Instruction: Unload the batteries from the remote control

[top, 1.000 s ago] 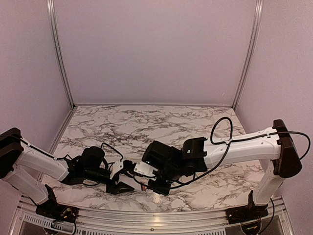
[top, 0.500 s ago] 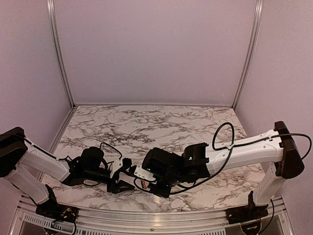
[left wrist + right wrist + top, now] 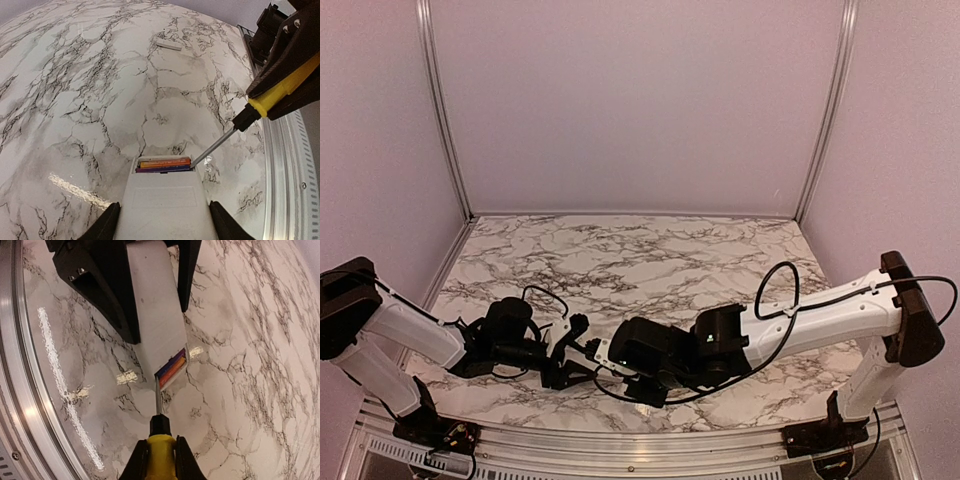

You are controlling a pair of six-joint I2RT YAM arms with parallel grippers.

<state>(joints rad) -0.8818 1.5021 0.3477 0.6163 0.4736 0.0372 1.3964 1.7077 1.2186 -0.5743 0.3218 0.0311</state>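
Obs: batteries (image 3: pixel 164 164) seated in open compartment at end of remote control (image 3: pixel 165 205), orange over dark. Remote clamped betw. fingers of L gripper (image 3: pixel 164 225), compartment end jutting past fingertips, low over marble table (image 3: pixel 75 90) nr front edge. R gripper (image 3: pixel 161 462) closed on yellow handle of screwdriver (image 3: pixel 160 445). Shaft tip at compartment corner, just beside batteries. White cover plate (image 3: pixel 168 45) lies well apart.

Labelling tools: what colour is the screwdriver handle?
Screwdriver handle: yellow, black collar at the shaft end. Clearest in the left wrist view.
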